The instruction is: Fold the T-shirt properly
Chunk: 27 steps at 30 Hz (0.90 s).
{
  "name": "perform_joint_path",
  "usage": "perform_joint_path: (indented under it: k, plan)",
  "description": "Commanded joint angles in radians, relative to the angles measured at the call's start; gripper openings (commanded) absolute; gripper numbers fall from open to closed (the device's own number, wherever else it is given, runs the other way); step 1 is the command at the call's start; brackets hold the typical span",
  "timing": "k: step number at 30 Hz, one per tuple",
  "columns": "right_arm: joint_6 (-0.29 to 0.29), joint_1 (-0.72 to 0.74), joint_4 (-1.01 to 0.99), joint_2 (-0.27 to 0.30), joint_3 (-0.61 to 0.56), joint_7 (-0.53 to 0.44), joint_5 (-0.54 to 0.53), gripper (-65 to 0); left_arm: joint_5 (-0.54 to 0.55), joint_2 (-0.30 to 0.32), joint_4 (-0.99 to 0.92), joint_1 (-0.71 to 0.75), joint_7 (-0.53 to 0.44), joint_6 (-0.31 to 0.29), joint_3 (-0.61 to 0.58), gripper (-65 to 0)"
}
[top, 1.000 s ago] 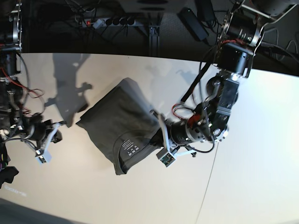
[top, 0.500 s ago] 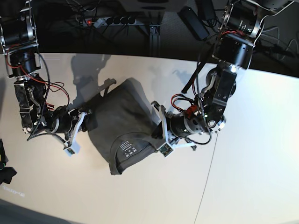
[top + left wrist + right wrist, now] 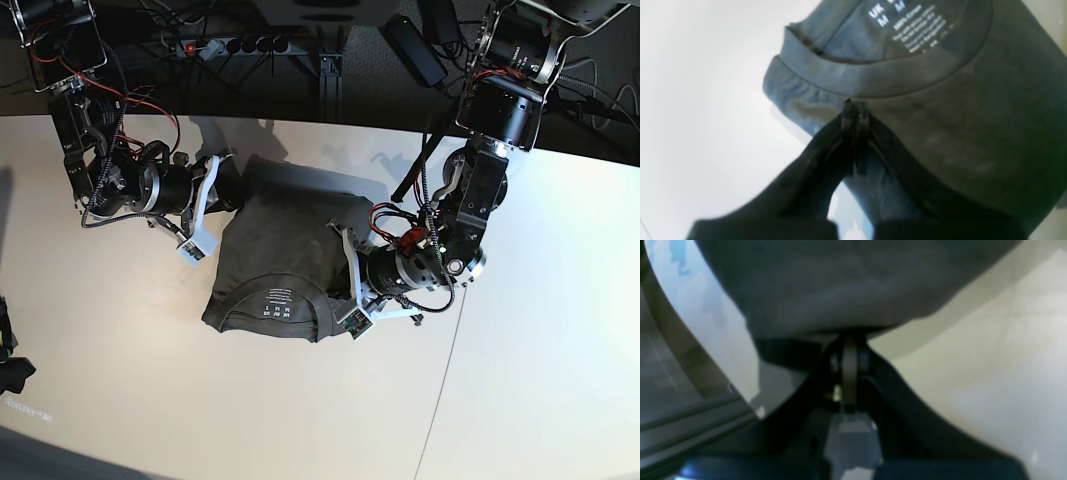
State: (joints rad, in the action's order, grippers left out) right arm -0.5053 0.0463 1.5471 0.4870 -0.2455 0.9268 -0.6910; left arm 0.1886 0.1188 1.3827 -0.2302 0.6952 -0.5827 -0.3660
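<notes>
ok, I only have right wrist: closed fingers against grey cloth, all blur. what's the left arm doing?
Observer: Left gripper is shut on the T-shirt, just below the collar.
Operator: shirt spread out or folded?
Observer: Folded into a compact bundle on the table, per base view.
Operator: which end is nearest the base camera?
Observer: Collar end, with the white label showing face up.

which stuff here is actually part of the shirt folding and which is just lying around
Part of the job:
- T-shirt, partly folded on the table
- left gripper, shut on the shirt just below the collar
- right gripper, shut at the shirt's far edge

Just lying about:
- power strip behind the table
- black adapter beside it
- dark item at the table's edge
</notes>
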Motion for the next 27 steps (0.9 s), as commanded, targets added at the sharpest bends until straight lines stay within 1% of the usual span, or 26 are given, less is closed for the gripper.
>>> perform_joint_path:
  k: [1,4,6,8,11,17,20,24,27]
  plan:
    - [-0.082,0.000,0.013,0.016,0.024,0.033,0.018,-65.0,0.008,0.007,0.027,-0.025,-0.007,0.025,0.004,-65.0]
    - [-0.082,-0.026,0.029,0.017,0.115,0.040,0.018,-65.0,0.014,0.031,0.104,-0.020,0.062,0.065,0.015,-65.0]
    - [-0.082,-0.056,0.050,0.017,0.190,0.041,0.018,-65.0,0.065,0.061,0.196,0.002,0.121,0.068,0.026,-65.0]
    - [-0.083,-0.098,0.082,0.017,0.260,0.055,0.016,-65.0,0.126,0.104,0.294,0.049,0.157,0.067,0.037,-65.0]
    - [-0.083,-0.189,0.149,0.017,0.351,0.077,-0.004,-65.0,0.158,0.165,0.428,0.173,0.162,0.067,0.071,-65.0]
    - [-0.083,-0.392,0.285,0.017,0.545,0.077,-0.055,-65.0,0.167,0.243,0.689,0.431,0.160,0.067,0.189,-65.0]
    - [-0.083,-0.498,0.351,0.017,0.636,0.077,-0.100,-65.0,0.197,0.263,0.748,0.557,0.162,0.067,0.268,-65.0]
    - [-0.083,-0.626,0.419,0.016,0.738,0.077,-0.130,-65.0,0.205,0.264,0.784,0.682,0.163,0.065,0.375,-65.0]
    - [-0.083,-0.718,0.433,0.015,0.792,0.077,-0.137,-65.0,0.254,0.264,0.805,0.766,0.169,0.044,0.449,-65.0]
